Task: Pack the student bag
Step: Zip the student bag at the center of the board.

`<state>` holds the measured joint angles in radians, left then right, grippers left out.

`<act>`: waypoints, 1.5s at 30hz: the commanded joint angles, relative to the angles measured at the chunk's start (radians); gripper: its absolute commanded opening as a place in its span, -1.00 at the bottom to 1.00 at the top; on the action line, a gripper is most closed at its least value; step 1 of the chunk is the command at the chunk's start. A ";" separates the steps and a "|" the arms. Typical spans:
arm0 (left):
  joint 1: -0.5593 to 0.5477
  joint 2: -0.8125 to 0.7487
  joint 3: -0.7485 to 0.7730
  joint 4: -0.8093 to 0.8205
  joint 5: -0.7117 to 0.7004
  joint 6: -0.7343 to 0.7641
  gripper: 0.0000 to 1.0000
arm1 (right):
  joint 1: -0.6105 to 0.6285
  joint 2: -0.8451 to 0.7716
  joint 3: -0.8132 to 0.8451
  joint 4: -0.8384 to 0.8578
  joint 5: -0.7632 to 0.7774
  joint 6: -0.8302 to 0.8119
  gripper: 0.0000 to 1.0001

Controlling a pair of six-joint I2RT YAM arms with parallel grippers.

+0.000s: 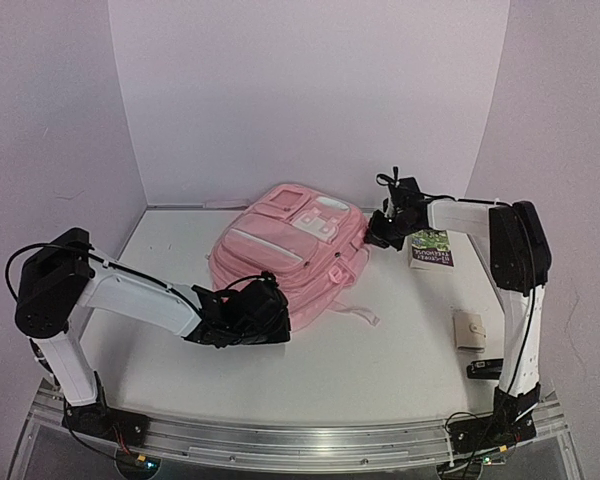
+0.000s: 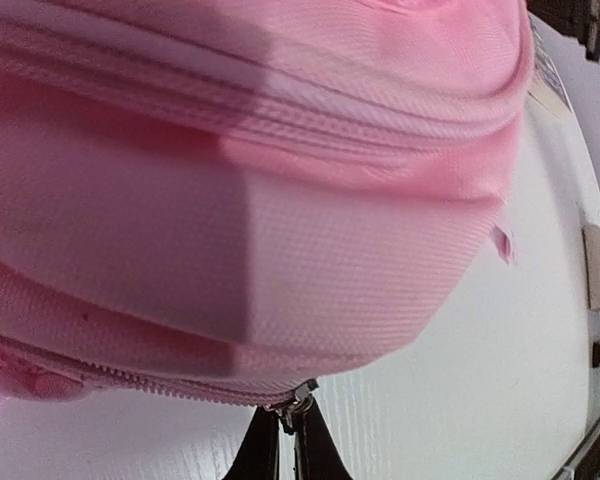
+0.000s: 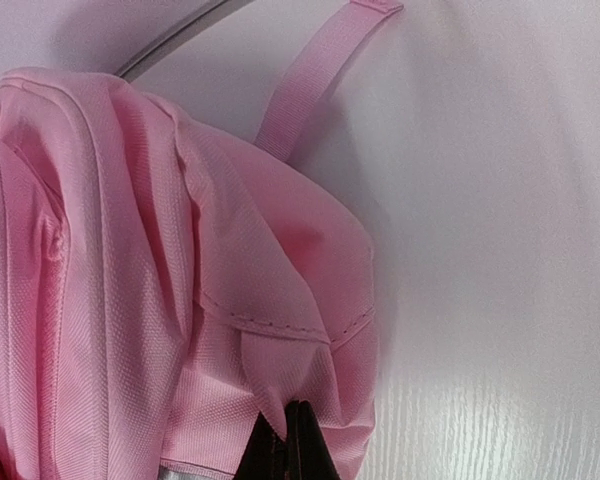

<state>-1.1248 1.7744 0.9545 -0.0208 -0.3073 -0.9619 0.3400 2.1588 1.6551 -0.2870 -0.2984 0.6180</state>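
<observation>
Student bag flat on white counter, left fingers closed on zipper pull at near edge, right fingers pinching fabric fold on its right side

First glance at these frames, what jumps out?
The big pink student bag lies flat in the centre and fills both wrist views. Both arms are on it: the left tool is pinched at a zip pull on its near-left edge, the right tool on a fabric fold at its far-right side. A green-covered book and a small beige item lie loose to its right.
</observation>
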 commanded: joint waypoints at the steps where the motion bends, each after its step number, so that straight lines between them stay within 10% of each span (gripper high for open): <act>1: -0.022 0.014 0.040 0.028 0.113 0.120 -0.99 | -0.035 -0.006 0.109 0.064 -0.075 -0.052 -0.81; 6: -0.022 0.071 0.097 0.098 0.155 0.143 -1.00 | -0.036 -0.140 0.034 -0.014 -0.183 -0.126 0.70; 8: -0.022 0.082 0.107 0.106 0.163 0.146 -1.00 | -0.036 -0.213 -0.026 -0.031 -0.199 -0.149 0.95; 24: -0.022 0.143 0.190 0.168 0.206 0.227 -1.00 | 0.123 -0.458 -0.517 0.004 -0.407 -0.081 0.72; 38: -0.024 0.182 0.237 0.218 0.266 0.321 -1.00 | 0.214 -0.273 -0.464 0.069 -0.418 0.047 0.57; 45: -0.063 0.197 0.270 0.161 0.139 0.407 -1.00 | 0.216 -0.210 -0.433 0.107 -0.447 0.112 0.05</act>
<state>-1.1473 1.9611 1.1473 0.1212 -0.1032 -0.6380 0.5507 1.9067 1.1714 -0.2325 -0.7510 0.6775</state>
